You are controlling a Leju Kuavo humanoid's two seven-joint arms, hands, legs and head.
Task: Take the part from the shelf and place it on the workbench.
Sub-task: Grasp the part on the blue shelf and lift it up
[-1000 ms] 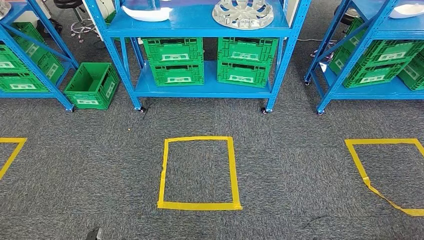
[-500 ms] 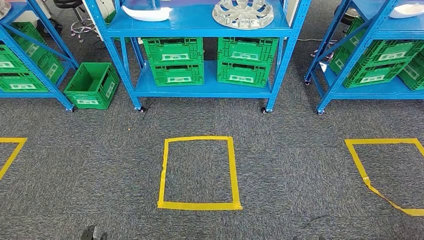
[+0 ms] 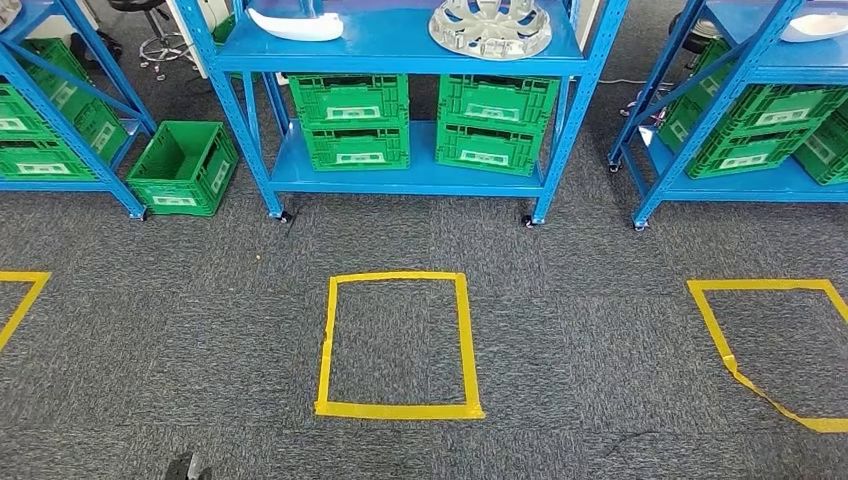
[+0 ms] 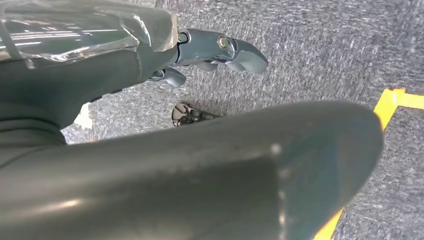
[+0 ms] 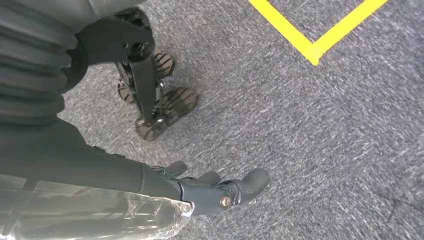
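a: standing off from the blue shelf [image 3: 400, 40], is that right?

b: yes, i'd judge this the approach step. the shelf is well ahead across the grey carpet, with a yellow tape square [image 3: 398, 345] on the floor between the robot and the shelf's front legs.

a: where's the part?

b: two candidates sit on the upper board: a silver wheel cover [image 3: 490, 25] toward its right end, and a white curved piece [image 3: 295, 25] toward its left end. the task doesn't say which one, so i can't tell.

a: and the hands?

b: both hang over the carpet. the left hand [image 4: 220, 50] holds nothing, its dark fingers loosely apart and lightly bent. the right hand [image 5: 220, 190] is the same: empty, fingers slack and spread well above the floor.

a: anything else around?

b: green crates [image 3: 420, 120] stacked on the lower board, one loose green crate [image 3: 180, 165] on the floor just beside the shelf's left leg, and more blue racks at either side.

a: so the next move?

b: my guess is it needs to walk forward to the tape square, squaring up to the shelf's front edge, then raise an arm to the upper board. the wheel cover is broad and flat, so it may want both hands; the workbench isn't in sight, so a turn will likely follow.
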